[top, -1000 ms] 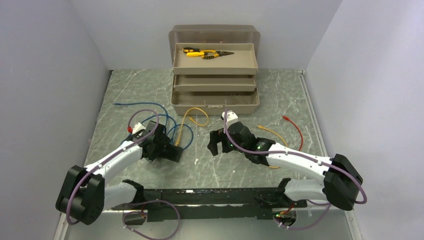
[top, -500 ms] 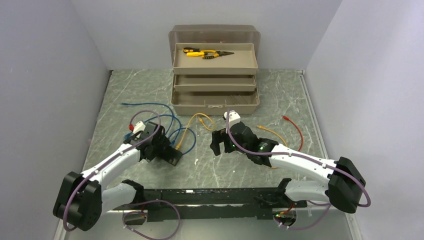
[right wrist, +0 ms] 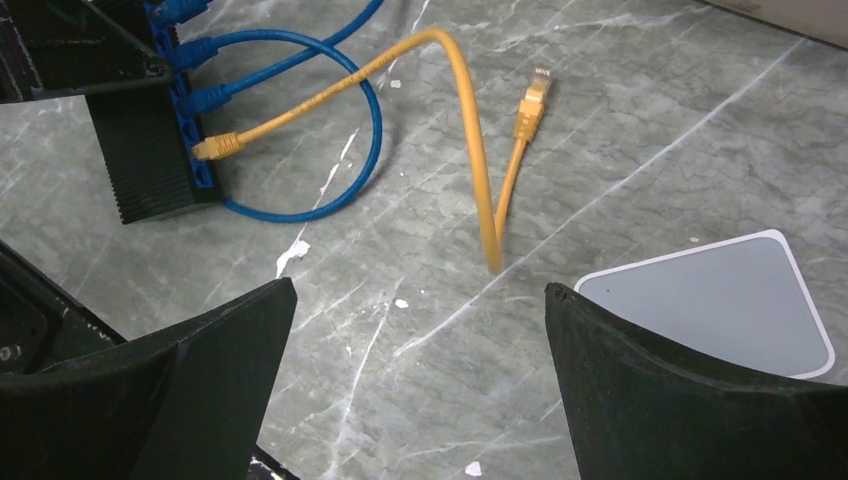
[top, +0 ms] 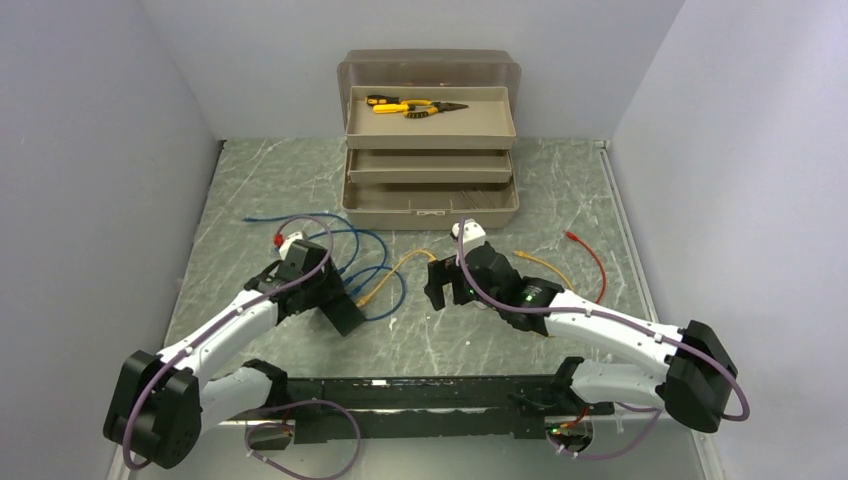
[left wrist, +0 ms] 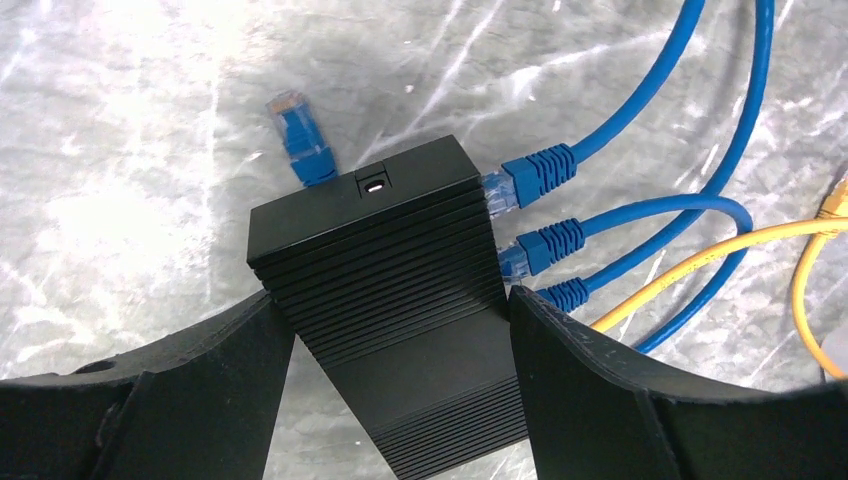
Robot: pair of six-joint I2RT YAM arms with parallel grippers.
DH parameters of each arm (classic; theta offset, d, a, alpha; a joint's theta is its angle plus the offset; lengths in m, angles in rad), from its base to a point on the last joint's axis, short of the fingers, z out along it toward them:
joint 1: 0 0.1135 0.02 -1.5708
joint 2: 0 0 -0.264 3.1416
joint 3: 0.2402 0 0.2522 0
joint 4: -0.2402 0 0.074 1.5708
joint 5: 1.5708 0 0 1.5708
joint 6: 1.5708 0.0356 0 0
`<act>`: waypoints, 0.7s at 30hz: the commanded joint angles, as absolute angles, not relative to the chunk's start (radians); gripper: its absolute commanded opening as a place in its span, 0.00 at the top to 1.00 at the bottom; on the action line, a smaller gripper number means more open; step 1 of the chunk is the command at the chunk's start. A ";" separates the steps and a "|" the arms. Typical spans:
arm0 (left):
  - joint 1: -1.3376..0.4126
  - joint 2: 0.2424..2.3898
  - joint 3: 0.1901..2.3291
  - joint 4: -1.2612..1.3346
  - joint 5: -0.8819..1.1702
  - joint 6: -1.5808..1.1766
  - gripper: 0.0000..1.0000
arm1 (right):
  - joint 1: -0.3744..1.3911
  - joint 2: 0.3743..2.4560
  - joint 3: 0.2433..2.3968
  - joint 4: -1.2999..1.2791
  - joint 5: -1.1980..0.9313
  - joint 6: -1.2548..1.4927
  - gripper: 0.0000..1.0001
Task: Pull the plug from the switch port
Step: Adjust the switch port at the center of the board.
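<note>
While the left tool (left wrist: 400,400) clamps the switch (left wrist: 380,250) on the counter (right wrist: 620,150), the right tool (right wrist: 420,380) hangs spread.
Approach step: it likely must reach the yellow plug (right wrist: 215,147), pinch it, and pull straight out.

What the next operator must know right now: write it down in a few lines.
Left claw: shut on the switch, gripping it across its sides.
Right claw: open and empty, hovering short of the switch's port side.
Plugs: three blue plugs and one yellow plug sit in the ports. A loose blue plug lies beside the switch.
Done: switch held.
Left: bring the right claw to the plug, probably the yellow one nearest it, grip it and pull it straight out.
</note>
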State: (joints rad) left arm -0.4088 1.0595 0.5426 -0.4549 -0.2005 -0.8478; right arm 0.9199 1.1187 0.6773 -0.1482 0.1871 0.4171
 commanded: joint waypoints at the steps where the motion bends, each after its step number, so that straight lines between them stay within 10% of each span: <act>1: -0.411 1.090 0.555 -0.322 -0.102 -0.744 1.00 | 0.925 1.088 0.703 -0.159 0.203 0.391 0.00; 9: -0.414 1.221 0.552 -0.203 -0.057 -0.686 0.86 | 0.925 1.034 0.676 -0.184 0.163 0.377 0.00; 16: -0.441 1.225 0.579 -0.207 -0.110 -0.708 0.02 | 0.926 0.995 0.661 -0.202 0.157 0.380 0.00; 21: -0.462 1.149 0.606 -0.309 -0.196 -0.766 0.00 | 0.925 0.991 0.665 -0.199 0.152 0.379 0.00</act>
